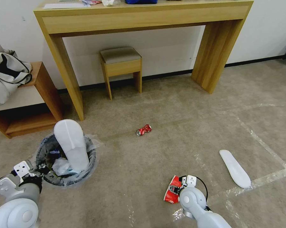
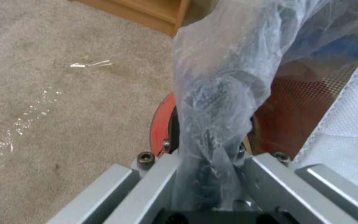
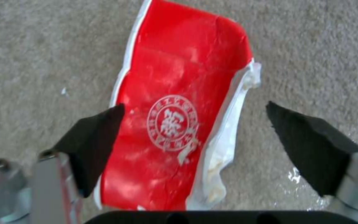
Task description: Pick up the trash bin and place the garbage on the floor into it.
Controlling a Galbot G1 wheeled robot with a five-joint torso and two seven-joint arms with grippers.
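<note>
Wooden console table [image 1: 143, 19] against wall; small stool [image 1: 121, 65] beneath; grey bag [image 1: 6, 74] on low shelf [image 1: 38, 95].

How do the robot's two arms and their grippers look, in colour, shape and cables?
Both arms have smooth, rounded pale grey-white shells with round joint caps. The left gripper has angular silver-grey metal bars with dark hex screws and a black wrist section. The right gripper carries two black, wedge-shaped fingertip pads on silver metal fingers, and a thin black cable loops beside its wrist.
</note>
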